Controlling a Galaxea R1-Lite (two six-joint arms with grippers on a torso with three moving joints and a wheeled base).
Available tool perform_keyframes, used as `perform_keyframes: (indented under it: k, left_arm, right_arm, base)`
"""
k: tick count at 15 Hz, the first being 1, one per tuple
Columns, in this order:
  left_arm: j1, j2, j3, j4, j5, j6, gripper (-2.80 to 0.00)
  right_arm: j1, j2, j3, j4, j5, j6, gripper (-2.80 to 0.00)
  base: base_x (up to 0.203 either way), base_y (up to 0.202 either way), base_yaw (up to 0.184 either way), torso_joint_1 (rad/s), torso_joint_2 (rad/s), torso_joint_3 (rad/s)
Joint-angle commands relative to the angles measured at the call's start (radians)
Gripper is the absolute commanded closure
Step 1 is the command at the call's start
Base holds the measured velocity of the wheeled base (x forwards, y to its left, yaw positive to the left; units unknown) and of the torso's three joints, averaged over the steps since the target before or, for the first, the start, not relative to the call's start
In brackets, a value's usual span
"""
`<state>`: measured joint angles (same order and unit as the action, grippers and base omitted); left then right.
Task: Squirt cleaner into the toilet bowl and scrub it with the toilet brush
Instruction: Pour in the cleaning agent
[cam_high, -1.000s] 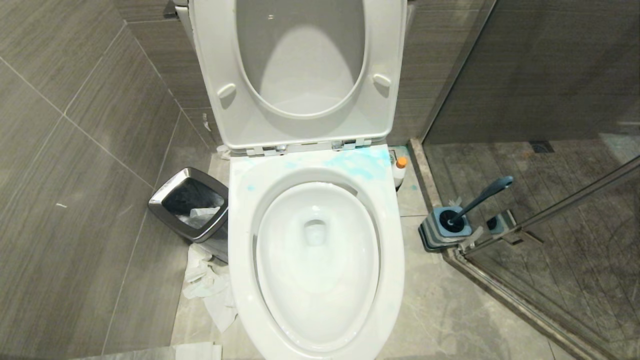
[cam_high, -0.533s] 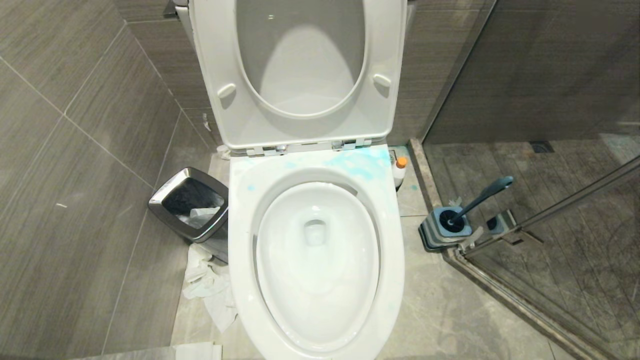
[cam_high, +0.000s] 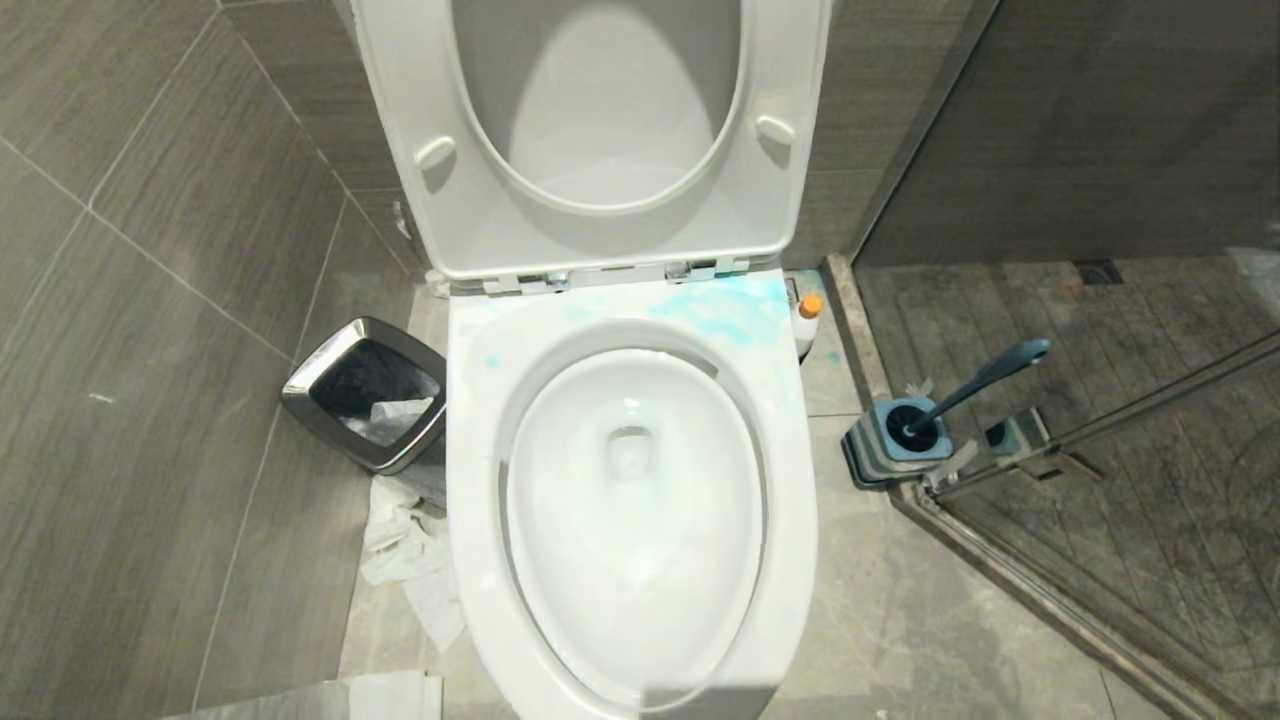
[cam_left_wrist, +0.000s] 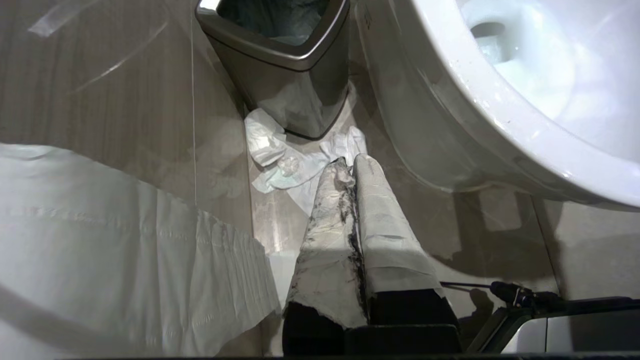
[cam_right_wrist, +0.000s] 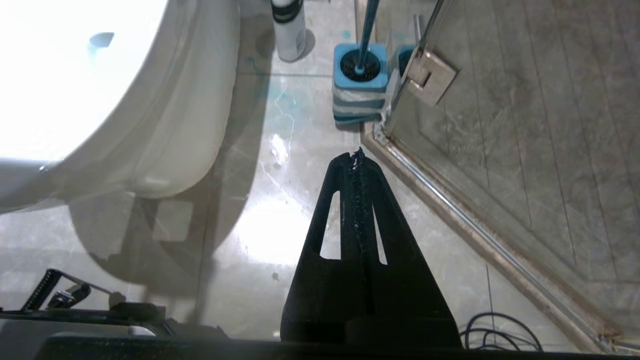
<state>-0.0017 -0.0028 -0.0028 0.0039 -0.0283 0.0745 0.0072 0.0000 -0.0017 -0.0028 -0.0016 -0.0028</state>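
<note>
Toilet open, both arms parked low, nothing picked up.

From my station: the toilet bowl (cam_high: 630, 500) sits dead centre with seat and lid (cam_high: 600, 140) tipped up, so the inside is clear to reach; blue smears mark its back rim, the basin looks mostly clean. The cleaner (cam_high: 806, 318) stands on the floor just right of the bowl's rear corner. The toilet brush (cam_high: 975, 388) leans in its striped base (cam_high: 890, 445), further right of the bowl by the glass shower door (cam_right_wrist: 500, 125), handle angled away. Waste bin (cam_high: 365, 405) and crumpled paper (cam_high: 410, 560) lie left of the bowl. Left end effector (cam_left_wrist: 350, 165), paper-wrapped, fingers pressed together, empty, low beside the bowl near the bin. Right end effector (cam_right_wrist: 356, 156) likewise closed on nothing, pointing at the brush base. I judge the bottle comes first.
</note>
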Motion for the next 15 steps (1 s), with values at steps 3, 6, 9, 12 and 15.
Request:
perform_keyframes:
  k: [3, 6, 9, 12, 15]
  left_arm:
    - [0.000, 0.003, -0.002, 0.006, -0.005, 0.005, 0.00]
    - [0.000, 0.003, -0.003, 0.008, -0.005, 0.005, 0.00]
    - [0.000, 0.003, -0.003, 0.010, -0.005, 0.005, 0.00]
    - [-0.001, 0.003, -0.003, 0.010, -0.005, 0.005, 0.00]
    - [-0.001, 0.003, -0.003, 0.008, -0.005, 0.005, 0.00]
  right_arm:
    - [0.000, 0.000, 0.000, 0.000, 0.000, 0.000, 0.00]
    - [0.000, -0.001, 0.000, 0.000, 0.000, -0.001, 0.00]
    - [0.000, 0.000, 0.000, 0.000, 0.000, -0.001, 0.00]
    - [0.000, -0.001, 0.000, 0.000, 0.000, 0.000, 0.00]
    - [0.000, 0.000, 0.000, 0.000, 0.000, 0.000, 0.00]
  base:
    - [0.000, 0.000, 0.000, 0.000, 0.00, -0.196]
    - [0.000, 0.000, 0.000, 0.003, 0.00, -0.196]
    - [0.000, 0.000, 0.000, 0.002, 0.00, -0.199]
    - [0.000, 0.000, 0.000, 0.003, 0.00, -0.192]
    - [0.000, 0.000, 0.000, 0.004, 0.01, -0.200]
